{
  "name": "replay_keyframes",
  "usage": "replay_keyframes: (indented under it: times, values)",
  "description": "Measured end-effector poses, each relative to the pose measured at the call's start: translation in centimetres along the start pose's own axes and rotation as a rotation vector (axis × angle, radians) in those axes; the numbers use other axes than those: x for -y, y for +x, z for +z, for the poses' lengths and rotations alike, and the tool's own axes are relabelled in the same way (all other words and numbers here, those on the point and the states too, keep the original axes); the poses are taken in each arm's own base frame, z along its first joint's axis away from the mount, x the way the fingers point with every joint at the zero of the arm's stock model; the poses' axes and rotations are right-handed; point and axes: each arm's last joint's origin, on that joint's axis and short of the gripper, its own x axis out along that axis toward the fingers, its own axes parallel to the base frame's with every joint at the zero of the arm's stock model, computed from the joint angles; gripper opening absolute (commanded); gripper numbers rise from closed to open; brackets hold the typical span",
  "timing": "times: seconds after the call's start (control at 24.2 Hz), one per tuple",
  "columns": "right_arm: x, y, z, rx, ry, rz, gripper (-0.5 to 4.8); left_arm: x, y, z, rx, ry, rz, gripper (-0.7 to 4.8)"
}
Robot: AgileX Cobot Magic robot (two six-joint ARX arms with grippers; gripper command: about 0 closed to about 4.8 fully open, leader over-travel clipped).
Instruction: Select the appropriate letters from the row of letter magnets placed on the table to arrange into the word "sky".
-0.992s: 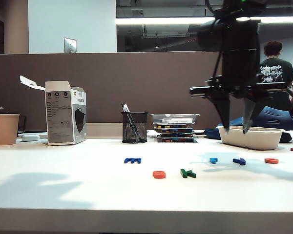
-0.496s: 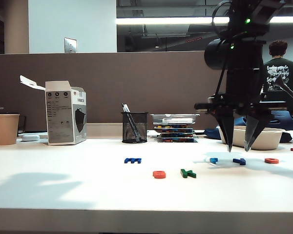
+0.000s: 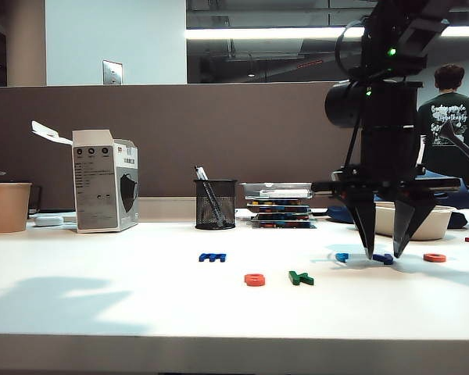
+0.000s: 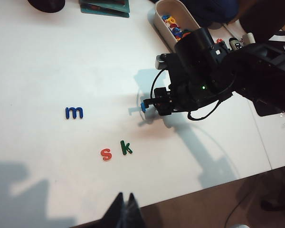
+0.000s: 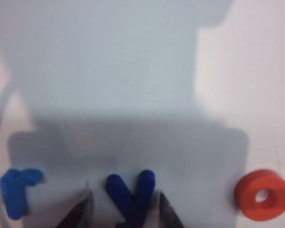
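Right wrist view: dark-blue y (image 5: 129, 197) lies flat, stem between right gripper (image 5: 125, 213) fingertips

R gripper (image 3: 382, 254) dropped to table lvl, open fingers now straddling dark-blue y (image 5: 129, 195).

I see the right gripper (image 3: 382, 255) low over the table (image 3: 141, 297). Its spread fingers straddle the dark-blue letter (image 3: 384, 258).
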Motion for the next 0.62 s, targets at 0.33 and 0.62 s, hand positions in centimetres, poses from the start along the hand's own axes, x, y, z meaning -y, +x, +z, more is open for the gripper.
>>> replay_keyframes:
  times: [0.33,0.62]
  values:
    - [-0.11,0.49,0.31,0.007,-0.001,0.003,1.71,0.0,0.0,0.0,0.0,0.0,0.0,-0.05]
    - [-0.17,0.67,0.39,-0.001,-0.001,0.006,1.44,0.0,0.0,0.0,0.0,0.0,0.0,-0.05]
